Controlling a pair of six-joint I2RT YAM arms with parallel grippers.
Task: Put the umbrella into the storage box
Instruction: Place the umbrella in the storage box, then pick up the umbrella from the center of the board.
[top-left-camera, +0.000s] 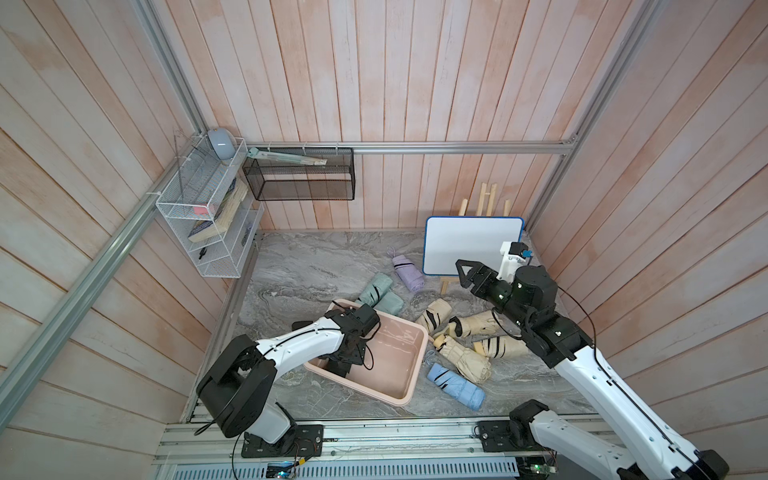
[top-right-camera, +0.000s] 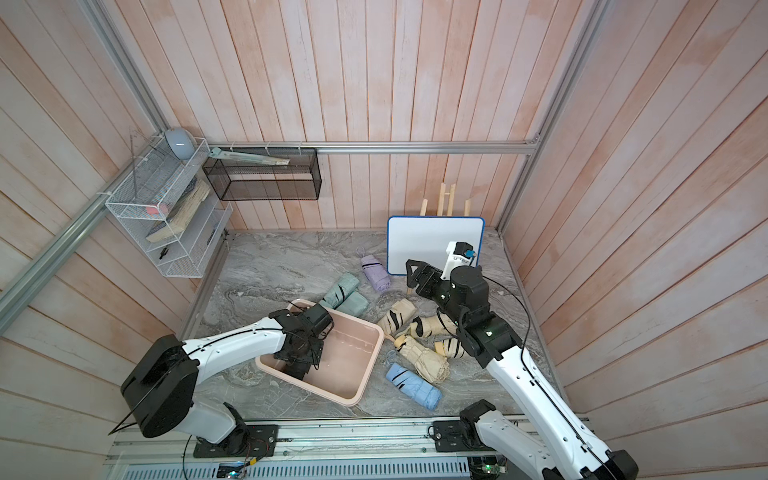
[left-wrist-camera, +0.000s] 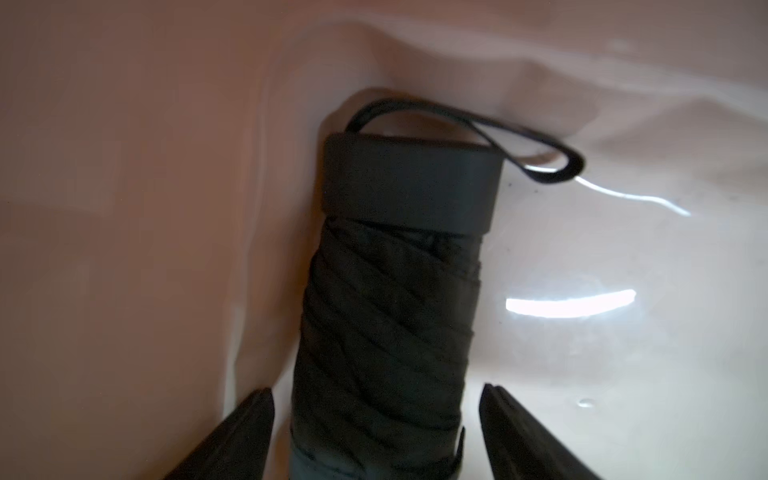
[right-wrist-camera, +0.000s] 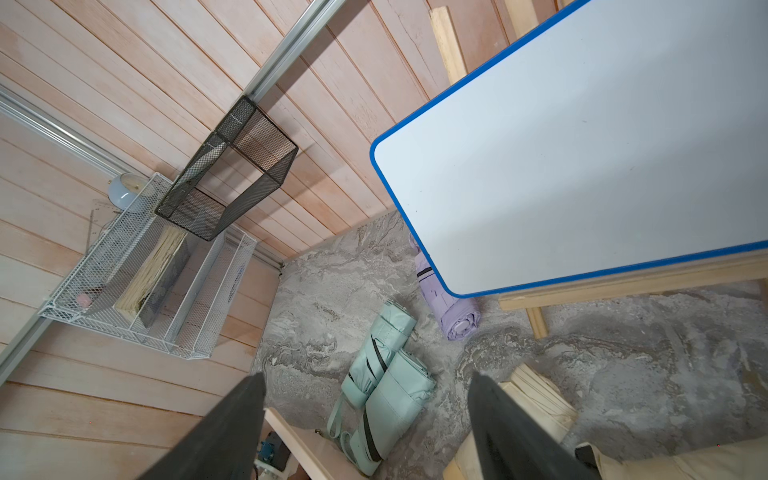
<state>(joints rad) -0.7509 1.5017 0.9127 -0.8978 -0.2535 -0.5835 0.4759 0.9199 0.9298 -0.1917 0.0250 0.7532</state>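
Black umbrella (left-wrist-camera: 390, 311), frame centre, lies close beside storage box (left-wrist-camera: 124, 187) wall, likely sparing room for others; left claw (left-wrist-camera: 376, 392) wide, straddling it untouched. Right claw (right-wrist-camera: 366, 376) wide, empty.

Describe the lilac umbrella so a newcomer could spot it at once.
Start at the blue-edged whiteboard at the back of the grey marble table. Beside its lower corner, on the side facing the white wire rack, lies the lilac umbrella. It is the only lilac one; the mint green umbrellas lie nearest.
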